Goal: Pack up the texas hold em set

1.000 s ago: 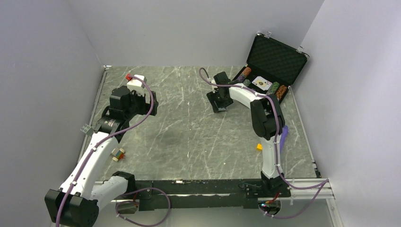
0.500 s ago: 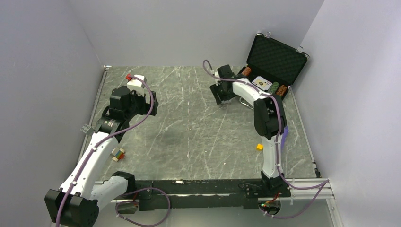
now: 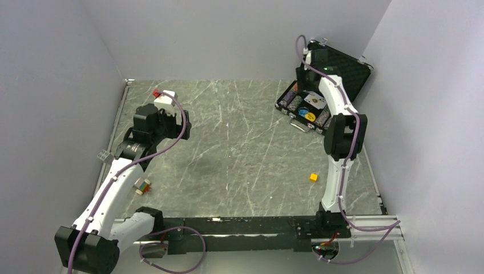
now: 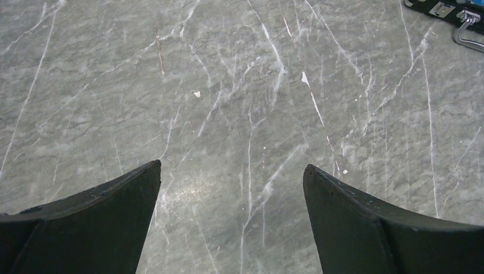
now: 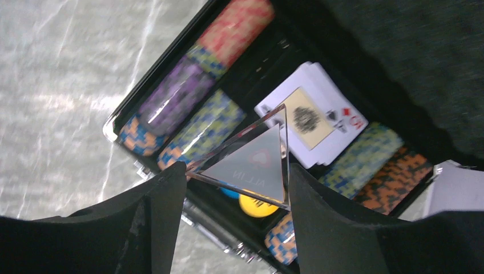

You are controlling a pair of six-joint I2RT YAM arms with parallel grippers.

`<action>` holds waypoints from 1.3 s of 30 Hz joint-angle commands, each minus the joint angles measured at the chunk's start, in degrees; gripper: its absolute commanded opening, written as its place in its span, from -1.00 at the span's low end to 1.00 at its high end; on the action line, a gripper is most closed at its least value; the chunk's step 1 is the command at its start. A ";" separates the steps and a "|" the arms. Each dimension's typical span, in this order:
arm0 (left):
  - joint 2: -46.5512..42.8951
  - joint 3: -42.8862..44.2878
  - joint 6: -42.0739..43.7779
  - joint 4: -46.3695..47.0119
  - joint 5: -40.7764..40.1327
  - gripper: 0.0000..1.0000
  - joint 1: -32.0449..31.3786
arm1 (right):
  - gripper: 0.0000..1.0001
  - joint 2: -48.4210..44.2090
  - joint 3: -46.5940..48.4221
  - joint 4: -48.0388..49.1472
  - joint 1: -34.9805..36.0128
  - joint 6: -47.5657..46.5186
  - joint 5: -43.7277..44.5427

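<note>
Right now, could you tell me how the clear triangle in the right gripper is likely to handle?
The clear ALL IN triangle looks rigid and glossy, so it probably won't bend but may slip in the right gripper. It seems thin and light. Pinched at its edges, it could pivot if bumped.

Seen from above, my right arm (image 3: 338, 103) crosses the briefcase (image 3: 354, 77), covering part of its foam lid and the chip rows (image 3: 291, 101) beneath. In my right wrist view, the clear triangular plaque (image 5: 251, 165) between my fingers (image 5: 160, 211) masks half the yellow disc (image 5: 255, 206) and most of the blue disc (image 5: 230, 193). The chips around it are blurred. My left wrist view cuts the briefcase down to a latch (image 4: 440, 8) and handle (image 4: 469, 31).
</note>
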 commanded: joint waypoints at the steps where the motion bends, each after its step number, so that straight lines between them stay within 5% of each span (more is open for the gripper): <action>1: 0.16 0.40 0.63 1.70 -0.31 0.97 0.16 | -0.14 4.71 8.85 -2.96 -3.21 3.04 -0.13; 39: 2.55 0.71 0.67 1.46 0.25 0.97 0.16 | -0.13 15.86 13.87 -1.74 -9.56 11.98 -0.86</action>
